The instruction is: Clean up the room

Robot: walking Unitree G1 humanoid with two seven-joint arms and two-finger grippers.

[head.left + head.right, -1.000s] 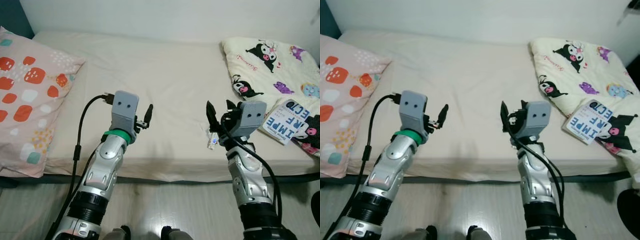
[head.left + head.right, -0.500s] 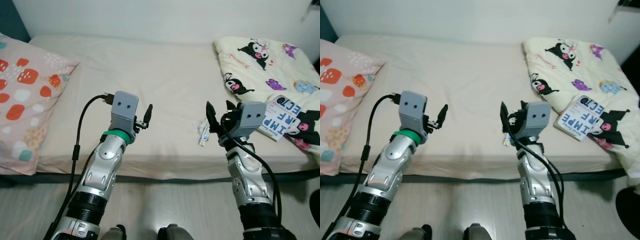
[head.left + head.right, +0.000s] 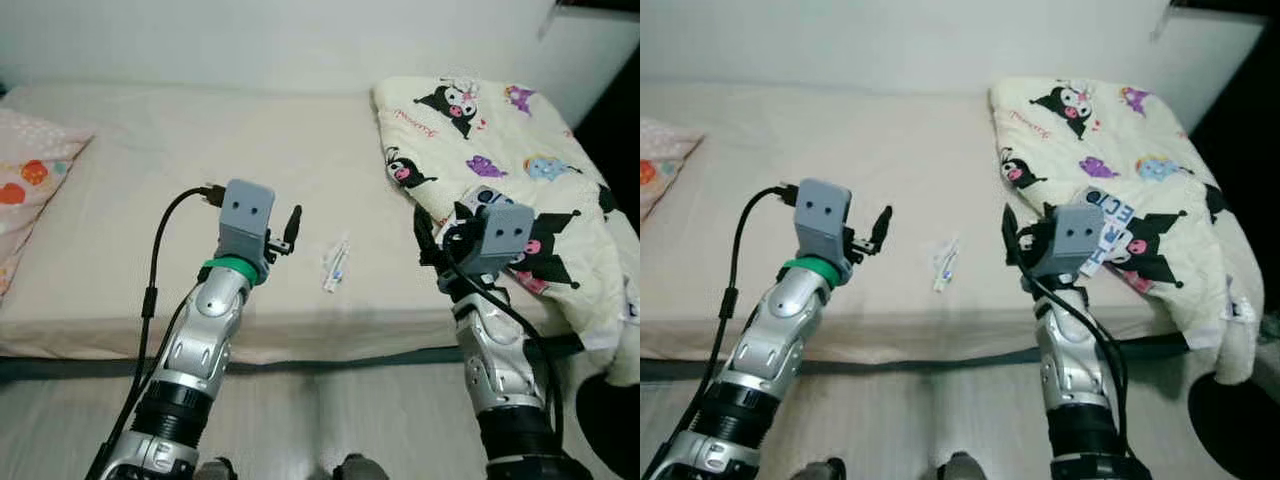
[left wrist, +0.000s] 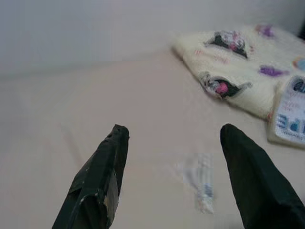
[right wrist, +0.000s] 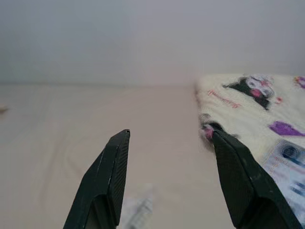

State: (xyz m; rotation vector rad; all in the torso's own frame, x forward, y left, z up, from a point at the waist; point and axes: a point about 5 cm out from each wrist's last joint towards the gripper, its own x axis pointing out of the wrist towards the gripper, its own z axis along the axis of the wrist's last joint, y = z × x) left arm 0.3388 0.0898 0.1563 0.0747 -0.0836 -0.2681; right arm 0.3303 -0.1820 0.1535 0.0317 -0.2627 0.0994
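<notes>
wrapper (image 3: 335, 266) on the bed (image 3: 150, 200) at your 12, both grippers spread and empty; you're lining up, reach left gripper (image 4: 174, 143) down.

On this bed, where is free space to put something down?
The bare sheet between the pillow and the cartoon blanket is free, also behind the left claw. Between the two claws lies a small wrapper. The right side is crowded: blanket, a book on it, and the right claw.
</notes>
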